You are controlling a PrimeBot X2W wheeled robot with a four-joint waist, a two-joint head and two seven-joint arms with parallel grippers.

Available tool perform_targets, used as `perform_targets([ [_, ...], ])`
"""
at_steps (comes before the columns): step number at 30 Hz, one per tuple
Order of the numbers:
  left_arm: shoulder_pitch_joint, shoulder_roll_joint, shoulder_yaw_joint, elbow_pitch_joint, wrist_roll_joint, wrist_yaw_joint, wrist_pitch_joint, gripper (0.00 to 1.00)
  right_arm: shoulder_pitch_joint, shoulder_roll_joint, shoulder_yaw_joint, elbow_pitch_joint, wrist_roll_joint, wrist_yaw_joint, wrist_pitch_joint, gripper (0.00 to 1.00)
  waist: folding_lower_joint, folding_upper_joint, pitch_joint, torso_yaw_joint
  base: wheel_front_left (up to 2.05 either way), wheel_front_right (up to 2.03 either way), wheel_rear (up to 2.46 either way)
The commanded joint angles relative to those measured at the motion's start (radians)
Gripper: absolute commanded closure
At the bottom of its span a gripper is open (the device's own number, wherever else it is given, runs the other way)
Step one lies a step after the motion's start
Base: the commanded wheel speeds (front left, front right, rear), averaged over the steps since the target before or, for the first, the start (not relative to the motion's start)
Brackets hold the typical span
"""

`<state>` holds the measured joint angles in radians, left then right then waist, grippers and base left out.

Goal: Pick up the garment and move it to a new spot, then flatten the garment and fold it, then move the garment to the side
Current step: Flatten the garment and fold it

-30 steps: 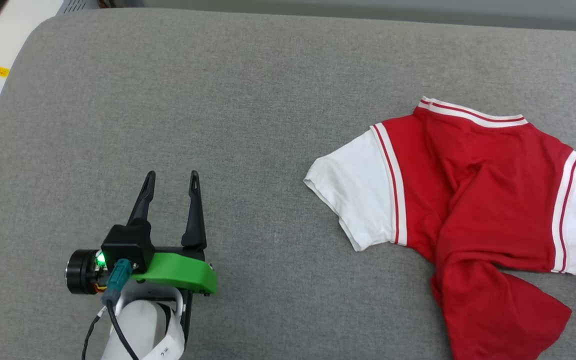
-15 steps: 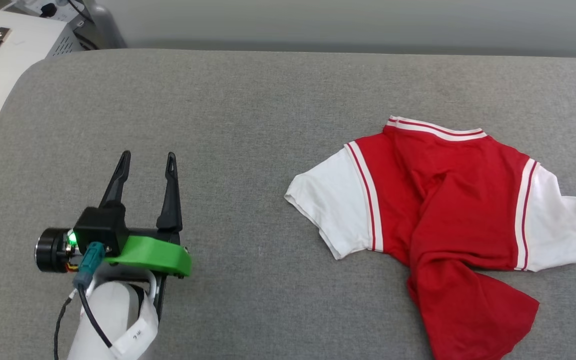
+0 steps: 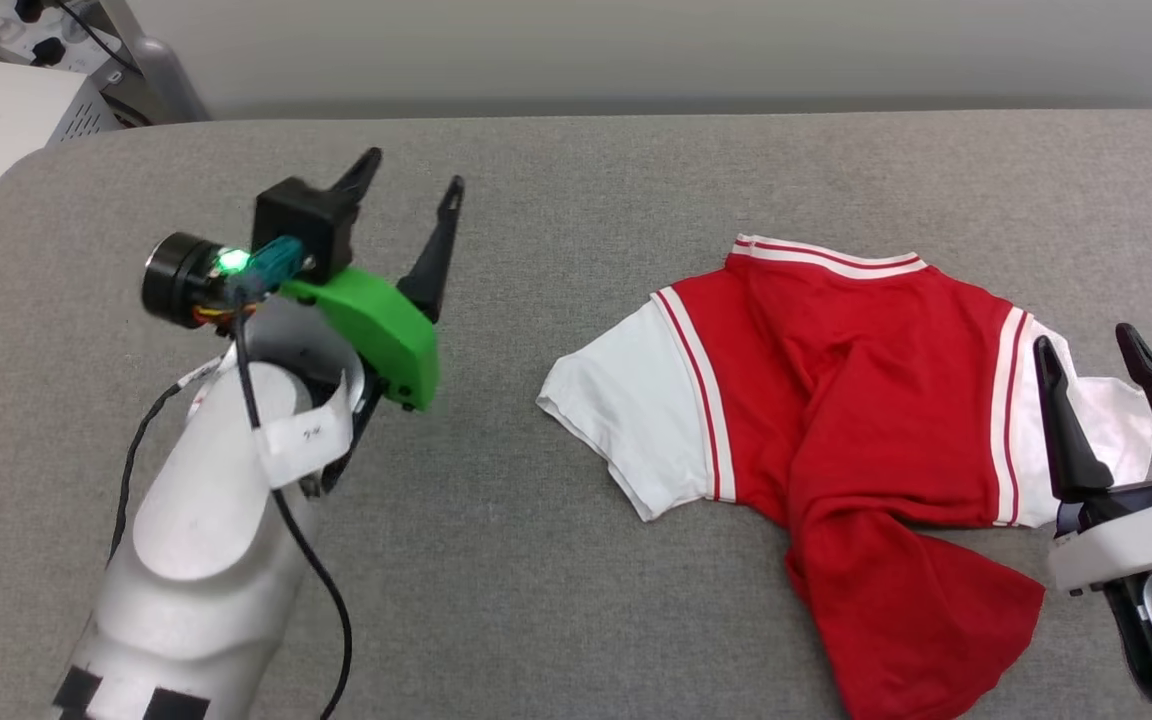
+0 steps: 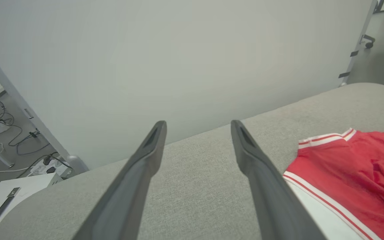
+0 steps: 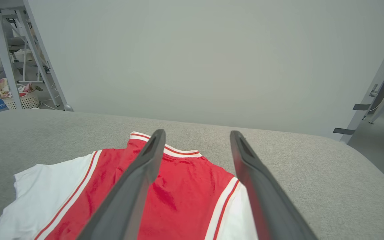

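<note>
Currently the left gripper (image 3: 414,170) and right gripper (image 3: 1084,338) are hovering, jaws apart, above the bench (image 3: 576,180) bearing the crumpled garment (image 3: 836,400).

Matt jersey garment (image 3: 866,400); woven cushion (image 3: 556,200)

Soft even light, faint shadows

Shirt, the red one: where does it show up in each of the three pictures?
Head view: the shirt lies crumpled right of the middle, on the grey cushion.
Left wrist view: in the lower right corner.
Right wrist view: along the bottom, left and middle.
Shared landmark: its red-and-white striped edge.
</note>
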<state>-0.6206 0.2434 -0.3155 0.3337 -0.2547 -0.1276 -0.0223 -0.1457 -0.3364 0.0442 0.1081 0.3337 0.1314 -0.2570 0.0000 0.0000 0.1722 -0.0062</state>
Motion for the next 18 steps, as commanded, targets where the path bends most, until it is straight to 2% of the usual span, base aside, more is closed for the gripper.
perform_targets([
  [1, -0.047, 0.016, -0.050, 0.010, -0.053, -0.003, 0.054, 0.00, 0.019, 0.011, -0.004, -0.022, -0.015, -0.001, -0.003, 0.00, 0.0000, 0.0000, 0.007, -0.009, 0.00, 0.00, 0.00],
  [10, -0.279, 0.101, -0.438, 0.049, -0.446, -0.003, 0.526, 0.00, 0.035, 0.048, 0.010, -0.049, -0.043, -0.001, 0.007, 0.00, 0.0000, 0.0000, 0.055, -0.050, 0.00, 0.00, 0.00],
  [14, -0.354, 0.125, -0.566, 0.080, -0.528, -0.003, 0.649, 0.00, 0.009, 0.054, 0.032, -0.045, -0.044, -0.001, 0.006, 0.00, 0.0000, 0.0000, 0.086, -0.074, 0.00, 0.00, 0.00],
  [18, -0.399, 0.143, -0.679, 0.132, -0.557, -0.003, 0.712, 0.00, -0.025, 0.058, 0.052, -0.036, -0.043, -0.001, 0.004, 0.00, 0.0000, 0.0000, 0.119, -0.102, 0.00, 0.00, 0.00],
])
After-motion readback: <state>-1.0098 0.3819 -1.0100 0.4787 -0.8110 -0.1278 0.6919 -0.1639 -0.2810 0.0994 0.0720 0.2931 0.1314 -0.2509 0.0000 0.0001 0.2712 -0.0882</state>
